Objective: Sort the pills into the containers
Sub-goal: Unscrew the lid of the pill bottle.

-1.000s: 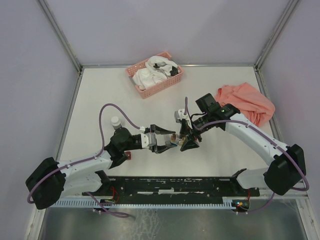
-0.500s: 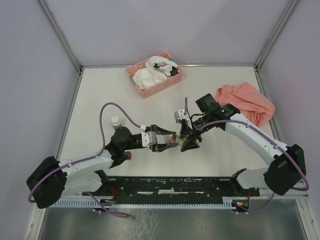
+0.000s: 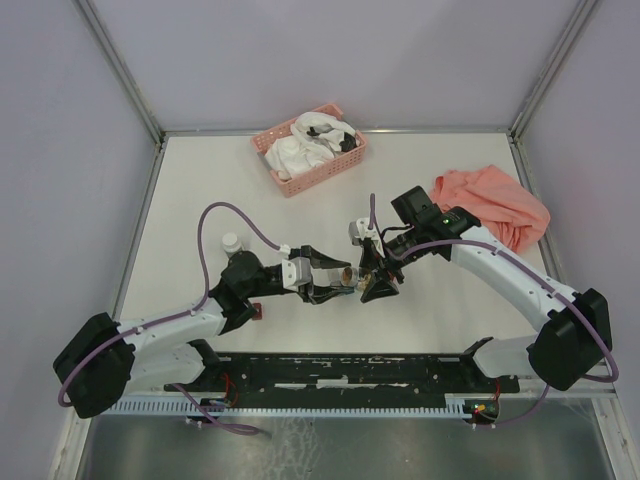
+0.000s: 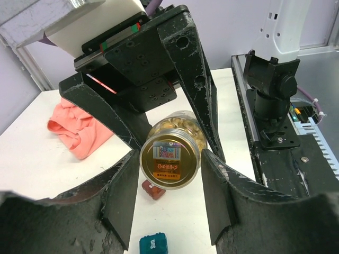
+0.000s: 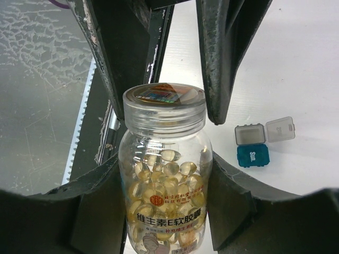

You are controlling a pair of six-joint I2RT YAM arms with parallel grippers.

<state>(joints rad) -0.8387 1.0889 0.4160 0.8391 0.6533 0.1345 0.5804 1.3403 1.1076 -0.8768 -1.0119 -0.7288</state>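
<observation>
Amber pills [image 5: 164, 185] fill a clear jar [image 5: 165, 174]. The jar is held off the table [image 3: 200, 190] between the two arms, near the front centre. The right tool [image 5: 165, 169] is clenched on the jar body, with one finger against each side. The jar mouth is closed by a clear screw lid bearing a small label, and it points toward the left wrist camera. The left tool [image 4: 170, 164] straddles the lid, one finger along each side of the rim. It cannot be told whether these fingers press on the lid or only stand against it. A closed teal box [image 5: 253, 156] marked "Sun." sits on the table under the jar. A grey box [image 5: 249, 134] sits just beside it with its lid flipped open. A red box [image 4: 153, 189] lies under the jar mouth, near the teal box. A pink cloth [image 3: 492, 205] lies at the right rear. A pink basket [image 3: 310, 150] holding white items stands at the rear centre.
</observation>
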